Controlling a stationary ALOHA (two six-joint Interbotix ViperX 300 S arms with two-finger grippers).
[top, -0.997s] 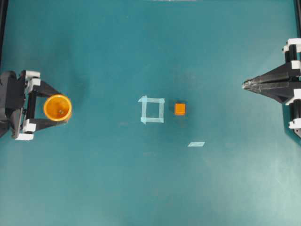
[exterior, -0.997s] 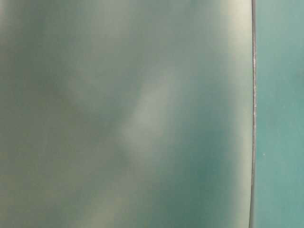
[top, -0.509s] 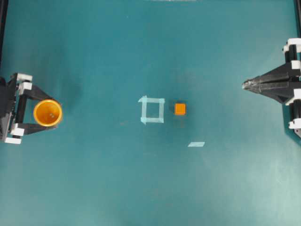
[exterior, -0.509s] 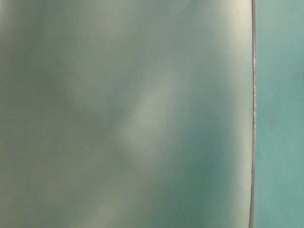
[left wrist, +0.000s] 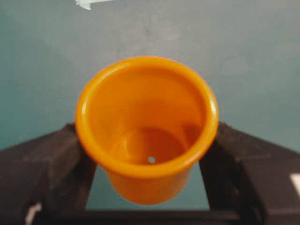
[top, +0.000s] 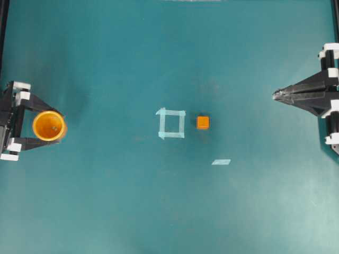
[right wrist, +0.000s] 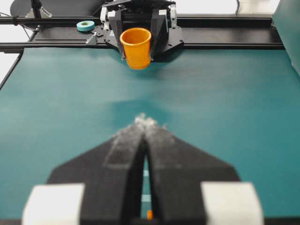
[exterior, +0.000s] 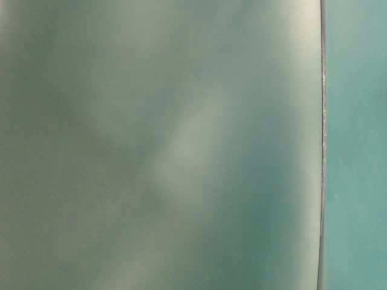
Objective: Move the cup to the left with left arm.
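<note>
The yellow-orange cup (top: 48, 126) is upright in the air above the far left of the teal table, held between the fingers of my left gripper (top: 59, 125), which is shut on its sides. In the left wrist view the cup (left wrist: 146, 126) is close up, with a black finger (left wrist: 51, 164) pressed against each side. From the right wrist view the cup (right wrist: 136, 47) sits far across the table in the left arm's jaws. My right gripper (top: 274, 95) rests at the right edge with its pointed tips together; they also meet in its own view (right wrist: 146, 122).
A small orange cube (top: 203, 122) lies near the middle, just right of a pale tape square (top: 171, 124). A short tape strip (top: 221, 162) lies nearer the front. A tape roll (right wrist: 86, 26) sits on the frame beside the left arm.
My left gripper has carried the cup steadily leftward, towards the table's left edge. The right arm, the cube and the tape marks have stayed still.
</note>
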